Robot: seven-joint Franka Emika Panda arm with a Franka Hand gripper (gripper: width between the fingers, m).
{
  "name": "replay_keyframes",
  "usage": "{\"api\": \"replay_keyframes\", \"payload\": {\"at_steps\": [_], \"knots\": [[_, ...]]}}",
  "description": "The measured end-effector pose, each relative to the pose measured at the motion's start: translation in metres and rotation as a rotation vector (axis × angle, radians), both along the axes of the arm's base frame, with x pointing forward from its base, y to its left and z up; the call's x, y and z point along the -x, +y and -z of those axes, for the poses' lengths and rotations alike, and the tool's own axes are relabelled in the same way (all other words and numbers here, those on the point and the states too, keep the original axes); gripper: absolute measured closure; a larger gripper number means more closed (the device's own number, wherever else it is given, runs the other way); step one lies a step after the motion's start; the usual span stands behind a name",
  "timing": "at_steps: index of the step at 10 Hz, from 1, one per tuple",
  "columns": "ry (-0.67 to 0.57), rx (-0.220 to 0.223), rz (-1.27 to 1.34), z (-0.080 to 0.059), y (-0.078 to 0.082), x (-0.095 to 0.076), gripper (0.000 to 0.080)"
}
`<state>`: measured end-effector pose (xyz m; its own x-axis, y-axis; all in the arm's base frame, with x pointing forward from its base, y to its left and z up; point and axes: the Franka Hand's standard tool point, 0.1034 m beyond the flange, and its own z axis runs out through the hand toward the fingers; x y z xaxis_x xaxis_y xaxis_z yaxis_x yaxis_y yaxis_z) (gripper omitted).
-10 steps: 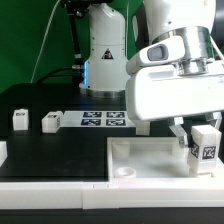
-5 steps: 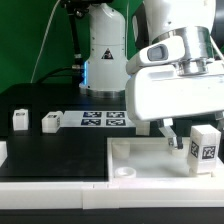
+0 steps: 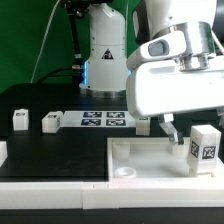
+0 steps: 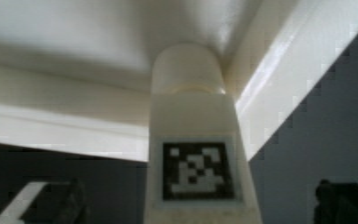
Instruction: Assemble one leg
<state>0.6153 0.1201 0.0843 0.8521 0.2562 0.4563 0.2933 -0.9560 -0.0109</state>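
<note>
Gripper (image 3: 180, 127) was open, empty; your small white tagged plastic leg (image 3: 205, 147) stood upright just beside it, not touching.

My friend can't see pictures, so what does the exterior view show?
A small white leg with a black-and-white tag stands upright on a big white tabletop, at the exterior view's right. The robot's open tool hangs just beside its top, not touching it. More small white blocks and the marker board lie on the black table farther back.
</note>
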Motion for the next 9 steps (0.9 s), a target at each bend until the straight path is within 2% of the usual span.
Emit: {"api": "replay_keyframes", "payload": {"at_steps": [1,3,4,6,7,8,9], "knots": [[0.022,0.002,-0.006,-0.008,0.000,-0.002,0.0151],[0.044,0.003,-0.010,-0.006,0.001,-0.001,0.0151],[0.097,0.004,-0.016,-0.003,0.004,0.003,0.0151],[0.267,-0.005,0.034,-0.002,0.010,0.007,0.0151],[0.322,0.006,0.064,0.000,0.010,0.009,0.0151],[0.433,0.041,0.051,0.001,0.009,0.014,0.0151],[0.494,0.049,0.050,-0.002,0.008,0.008,0.0151]]}}
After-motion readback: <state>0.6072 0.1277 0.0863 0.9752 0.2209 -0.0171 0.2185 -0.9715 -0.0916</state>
